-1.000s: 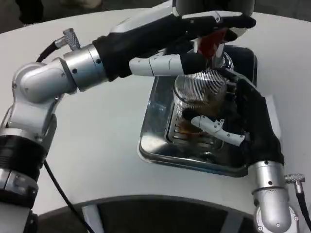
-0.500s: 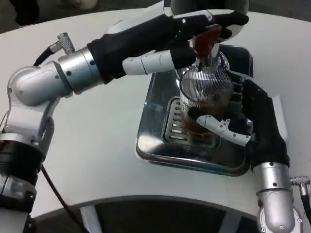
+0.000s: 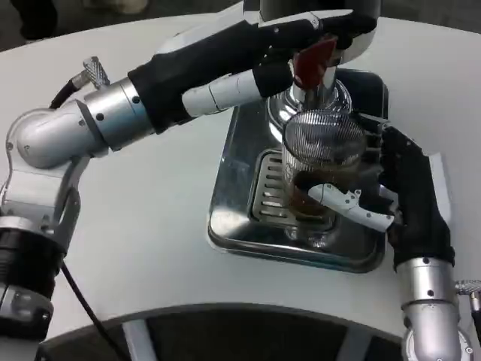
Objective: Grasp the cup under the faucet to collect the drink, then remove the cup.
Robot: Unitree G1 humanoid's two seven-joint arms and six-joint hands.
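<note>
Right hand (image 3: 376,195), nearest the camera at the lower right, is wrapping its fingers (image 3: 349,207) around the ribbed clear cup (image 3: 322,169) and gripping it, the thumb lying across the near face of the glass while the black palm is pressing against the cup's right side. Its silver forearm (image 3: 430,308) is rising from the bottom edge of the picture. The cup is holding a brown drink in its lower part and is sitting upright over the slotted grate (image 3: 269,194) of the shiny metal drip tray (image 3: 225,226), directly beneath the faucet (image 3: 316,83); whether its base is touching the grate cannot be told. The tray is resting on the white table (image 3: 150,256), whose curved near rim is running along the lower edge. Farther back, the left hand (image 3: 293,45) is reaching in from the picture's left and is holding its fingers nearly straight at the red tap handle (image 3: 314,60), with one white finger (image 3: 225,89) stretching just below it toward the chrome faucet body. Behind that, the left arm's silver elbow (image 3: 45,139) is bending at the far left, and a black cable (image 3: 75,289) is hanging down beside it. At the very top, the dispenser's dark housing (image 3: 319,9) is standing above the handle.
</note>
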